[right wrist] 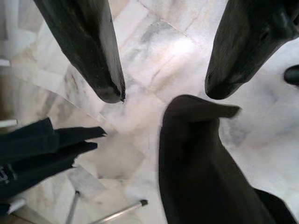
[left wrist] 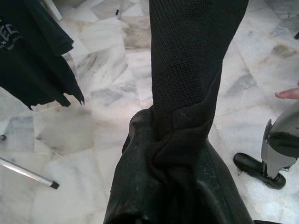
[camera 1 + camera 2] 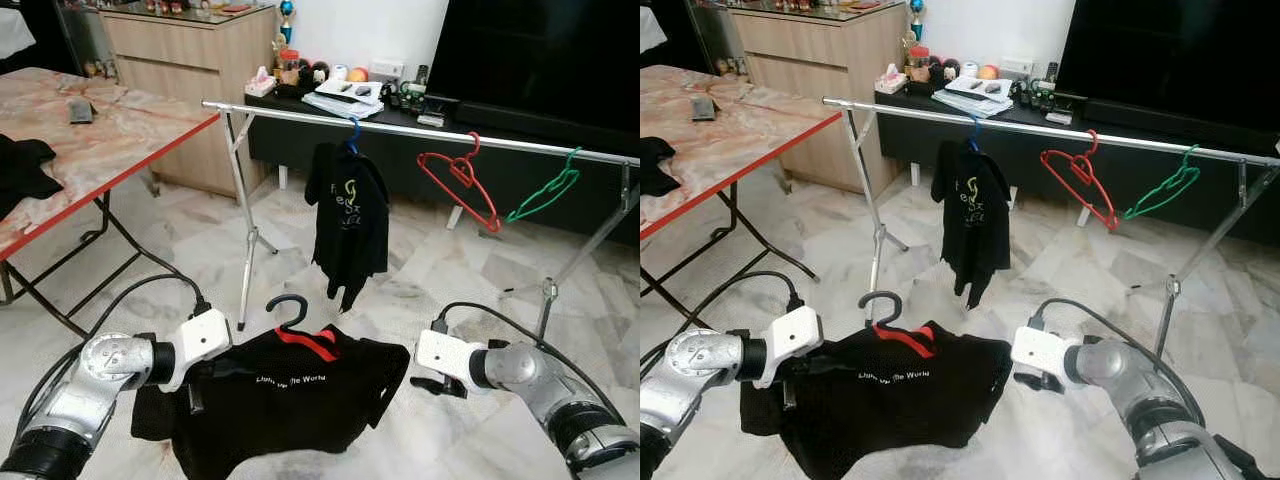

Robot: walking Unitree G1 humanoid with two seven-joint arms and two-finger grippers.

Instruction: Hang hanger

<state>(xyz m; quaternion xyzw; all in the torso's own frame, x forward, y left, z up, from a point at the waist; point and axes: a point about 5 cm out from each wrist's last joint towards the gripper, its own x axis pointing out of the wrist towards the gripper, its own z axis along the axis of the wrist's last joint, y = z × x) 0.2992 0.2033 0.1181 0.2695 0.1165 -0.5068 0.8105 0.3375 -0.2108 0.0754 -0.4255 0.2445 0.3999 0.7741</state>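
below the rail (image 3: pixel 420 128), the left gripper (image 3: pixel 196 398) was clamped on a black shirt (image 3: pixel 280 390) with a hanger (image 3: pixel 290 312); the right gripper (image 1: pixel 163 95) hung beside it, fingers apart, grasping nothing.

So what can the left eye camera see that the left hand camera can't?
The left eye view takes in the whole room: the clothes rail, a red hanger and a green hanger on it, the marble-topped table, and the right gripper beside the shirt.

The left wrist view gets the close-up: the left gripper clamped on bunched black cloth, plus a fingertip at the picture's edge.

Both show the black shirt being held, the black shirt hanging on the rail, and the marble floor.
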